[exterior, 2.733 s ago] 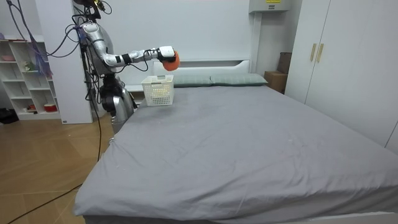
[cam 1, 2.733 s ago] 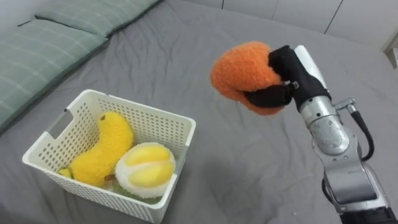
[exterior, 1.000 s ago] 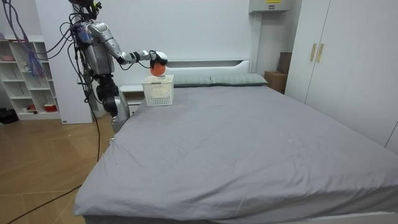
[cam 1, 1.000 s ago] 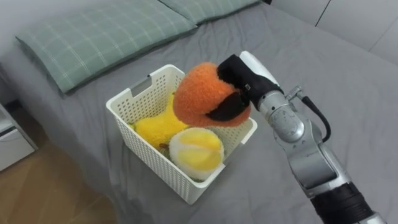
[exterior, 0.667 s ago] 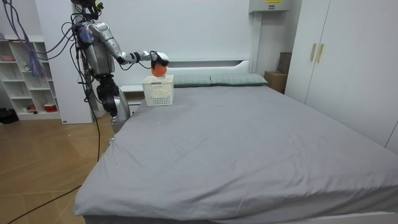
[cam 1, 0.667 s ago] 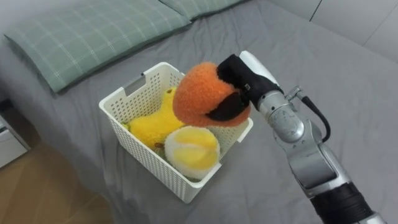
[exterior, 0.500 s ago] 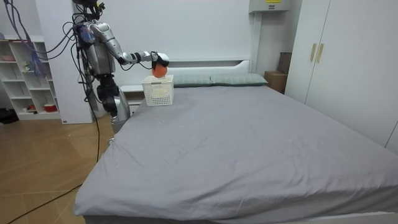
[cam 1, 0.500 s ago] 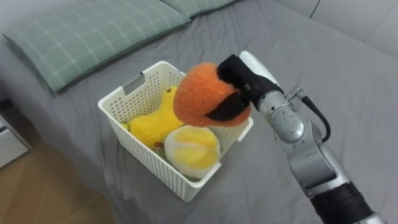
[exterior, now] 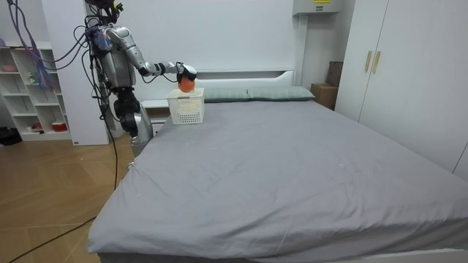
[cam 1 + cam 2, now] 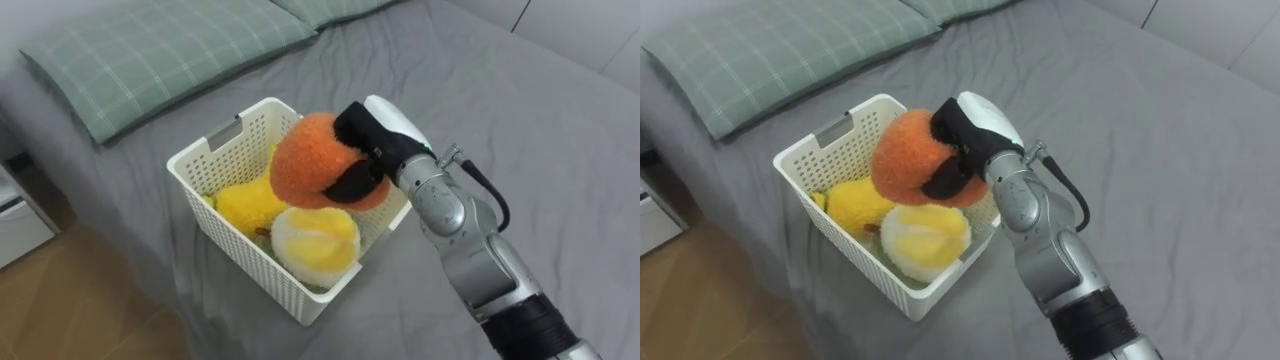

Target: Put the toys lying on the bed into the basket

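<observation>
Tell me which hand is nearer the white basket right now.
Right. The right hand, curled round the orange plush toy, hangs just over the basket; the left hand is nowhere around it.

No txt, nos. or signs legible anywhere. One candidate: yellow label on the white wall unit [image 9: 318, 9] at top of room view, above the bed's head end, but too small to read.

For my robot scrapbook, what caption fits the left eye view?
Right robot hand holds a fuzzy orange toy over the white basket with two yellow plush toys inside.
</observation>
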Tool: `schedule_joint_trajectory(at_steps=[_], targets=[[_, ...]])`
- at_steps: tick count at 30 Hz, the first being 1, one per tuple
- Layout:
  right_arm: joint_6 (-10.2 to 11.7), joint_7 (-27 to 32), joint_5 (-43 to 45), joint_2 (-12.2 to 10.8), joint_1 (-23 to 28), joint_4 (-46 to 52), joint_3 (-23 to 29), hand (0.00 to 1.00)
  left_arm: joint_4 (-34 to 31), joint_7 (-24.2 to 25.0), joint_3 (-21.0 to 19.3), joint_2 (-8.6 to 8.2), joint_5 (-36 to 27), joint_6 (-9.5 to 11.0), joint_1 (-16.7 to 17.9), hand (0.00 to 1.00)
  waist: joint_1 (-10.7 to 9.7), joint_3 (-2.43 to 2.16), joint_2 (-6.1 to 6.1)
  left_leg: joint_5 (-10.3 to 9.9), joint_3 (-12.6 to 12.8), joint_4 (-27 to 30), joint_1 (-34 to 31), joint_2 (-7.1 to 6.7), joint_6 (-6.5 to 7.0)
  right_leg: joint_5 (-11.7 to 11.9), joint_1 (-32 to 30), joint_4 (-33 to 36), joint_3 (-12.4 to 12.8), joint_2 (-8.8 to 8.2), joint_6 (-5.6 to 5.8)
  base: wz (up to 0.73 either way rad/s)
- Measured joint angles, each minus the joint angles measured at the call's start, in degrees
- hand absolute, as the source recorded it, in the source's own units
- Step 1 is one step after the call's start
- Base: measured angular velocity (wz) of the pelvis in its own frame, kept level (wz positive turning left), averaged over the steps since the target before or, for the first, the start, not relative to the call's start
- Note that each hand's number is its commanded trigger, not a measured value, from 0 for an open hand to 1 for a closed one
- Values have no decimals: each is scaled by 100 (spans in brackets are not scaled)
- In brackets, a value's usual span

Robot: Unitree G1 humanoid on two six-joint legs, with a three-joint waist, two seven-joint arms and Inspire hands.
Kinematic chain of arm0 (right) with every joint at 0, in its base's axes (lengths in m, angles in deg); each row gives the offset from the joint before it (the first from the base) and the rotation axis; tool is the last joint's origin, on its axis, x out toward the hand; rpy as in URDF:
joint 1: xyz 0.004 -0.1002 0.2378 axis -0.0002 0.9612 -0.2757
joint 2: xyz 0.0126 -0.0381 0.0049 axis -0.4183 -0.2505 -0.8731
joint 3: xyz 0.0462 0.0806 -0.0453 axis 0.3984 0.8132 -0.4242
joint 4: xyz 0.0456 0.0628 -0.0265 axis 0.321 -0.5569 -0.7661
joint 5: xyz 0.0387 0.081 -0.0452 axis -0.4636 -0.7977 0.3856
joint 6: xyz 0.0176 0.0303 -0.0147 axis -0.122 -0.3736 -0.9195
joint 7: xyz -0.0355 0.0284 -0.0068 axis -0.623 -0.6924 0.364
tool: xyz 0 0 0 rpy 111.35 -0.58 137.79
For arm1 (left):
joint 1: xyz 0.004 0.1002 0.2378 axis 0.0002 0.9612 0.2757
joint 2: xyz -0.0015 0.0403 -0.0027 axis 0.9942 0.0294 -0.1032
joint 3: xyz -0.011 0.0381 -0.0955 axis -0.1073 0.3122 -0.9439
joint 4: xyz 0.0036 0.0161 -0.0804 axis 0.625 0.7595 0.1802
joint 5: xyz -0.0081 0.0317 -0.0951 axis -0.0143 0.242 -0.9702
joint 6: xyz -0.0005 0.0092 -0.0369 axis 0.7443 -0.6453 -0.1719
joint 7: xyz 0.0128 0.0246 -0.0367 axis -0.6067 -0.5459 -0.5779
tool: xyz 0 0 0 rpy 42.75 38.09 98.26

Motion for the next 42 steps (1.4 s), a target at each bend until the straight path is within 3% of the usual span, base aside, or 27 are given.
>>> schedule_joint_trajectory(at_steps=[6, 7, 8, 9, 10, 21, 26, 42], targets=[[0, 0, 108, 1, 0, 0, -1, 100, -107, 5, 0, -1, 3, 4, -6, 0, -3, -1, 13, 0, 0, 3, 0, 0, 0, 0, 0, -2, 13, 3, 0, 0], [0, 0, 110, 1, 0, 0, 0, 93, -117, 6, -1, -1, 5, 3, -4, 0, -4, -1, 14, 0, 0, -1, -1, 0, 0, 0, -1, -2, 13, 2, 0, 0], [-1, 0, 109, 2, 0, 0, -2, 62, -148, 6, -2, -2, 14, 1, 1, 0, 15, -1, 14, 0, 1, -3, -2, 1, 0, 0, -6, -1, 14, 2, 0, 0], [-2, 0, 109, 2, 0, 0, -7, 40, -162, 5, -2, -1, 16, 1, 1, 0, 19, -1, 13, 0, 1, -3, -2, 1, 0, 0, -7, -1, 15, 2, 0, 0], [-3, 0, 112, 15, -1, 0, -53, 0, -201, 5, 0, 1, 17, -1, 5, 0, 26, -2, 12, 0, 1, -1, 0, 1, 0, 0, -6, 0, 15, 1, 0, 0], [-122, -300, 117, 52, 0, -1, -344, 0, -287, 3, 2, 13, 63, -6, 28, 0, 115, -12, -5, 1, 0, -4, 20, 1, 1, 0, 14, -2, 60, 6, 0, 0], [-123, -434, 124, 47, 0, -1, -350, 0, -287, 3, 4, 13, 126, -42, 69, 0, 121, -46, -59, 1, -9, -3, 22, -3, 1, 0, 27, -3, 83, 9, 0, 0], [-118, -435, 296, 43, -1, 1, -346, 0, -275, 3, 4, 29, 154, -80, 86, 0, 105, -17, -192, -2, 5, -51, 19, 2, 1, 0, -3, -3, 101, 7, 0, -1]])
